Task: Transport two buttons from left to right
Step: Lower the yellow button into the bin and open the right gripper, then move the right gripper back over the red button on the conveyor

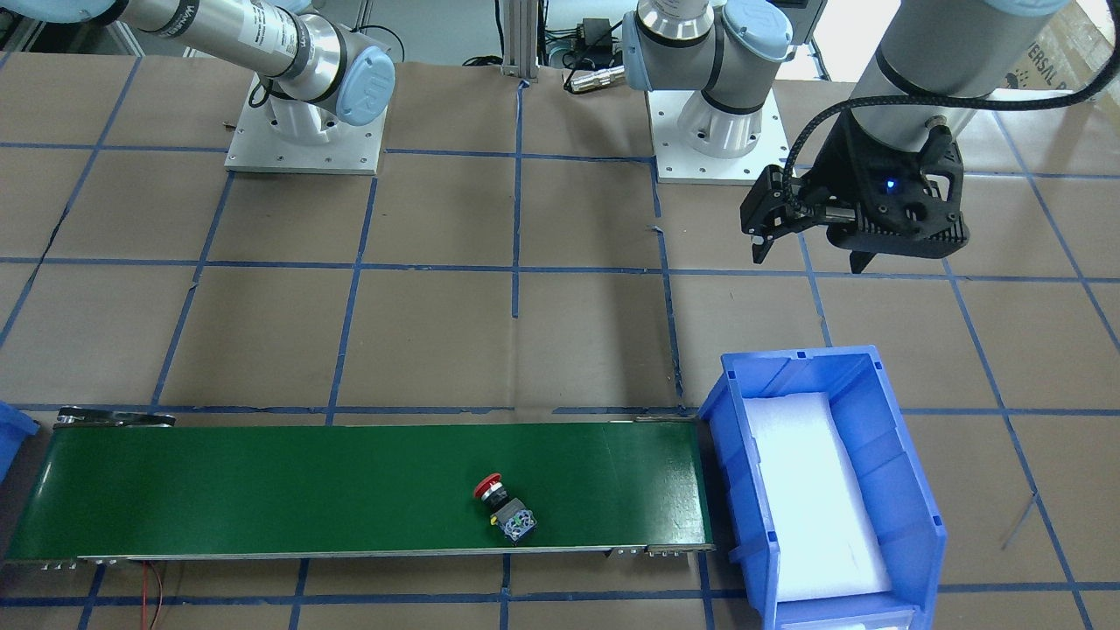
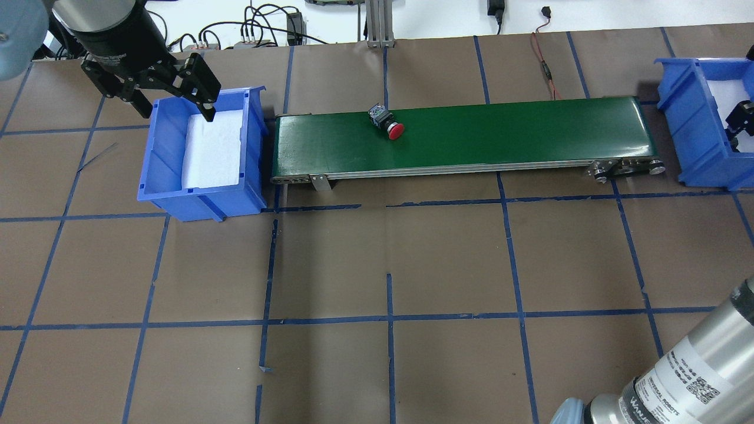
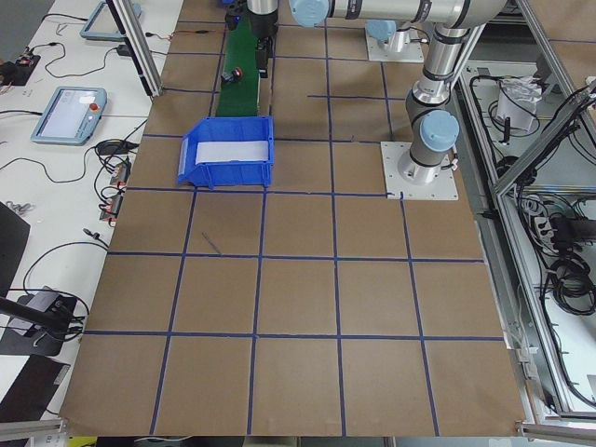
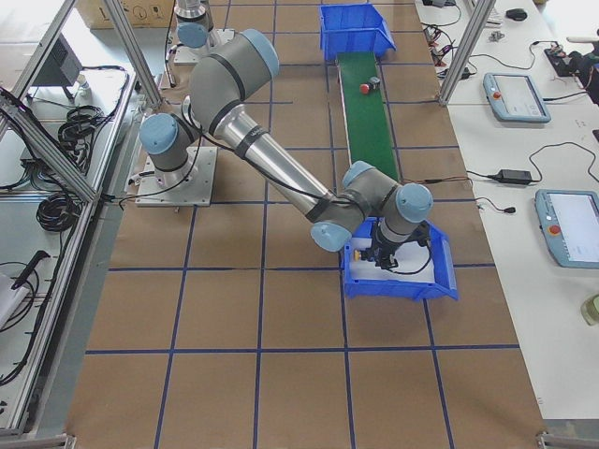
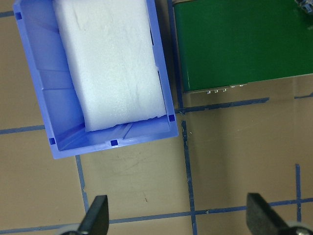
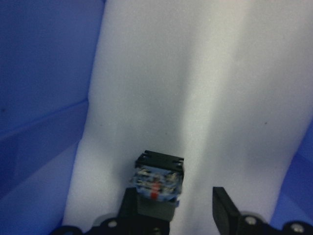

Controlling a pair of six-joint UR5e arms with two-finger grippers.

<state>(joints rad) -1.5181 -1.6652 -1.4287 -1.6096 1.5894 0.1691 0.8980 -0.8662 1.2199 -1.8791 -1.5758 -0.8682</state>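
The red-capped button (image 1: 497,497) lies on its side on the green conveyor belt (image 1: 262,490), nearer the left bin; it also shows in the overhead view (image 2: 389,124). My right gripper (image 6: 176,211) is down inside the right blue bin (image 2: 689,135). Its jaws are open around a second button's grey-black body (image 6: 157,178), which rests on white foam. The left finger touches the body and the right finger stands apart. This button's cap is hidden. My left gripper (image 2: 177,113) hovers open and empty over the table just short of the left blue bin (image 2: 158,153).
The left bin (image 1: 910,490) holds only a white foam pad (image 5: 112,63) and butts against the belt's end. The conveyor (image 2: 471,135) spans between the two bins. A red wire (image 2: 545,65) runs behind the belt. Brown paper with blue tape lines covers the table.
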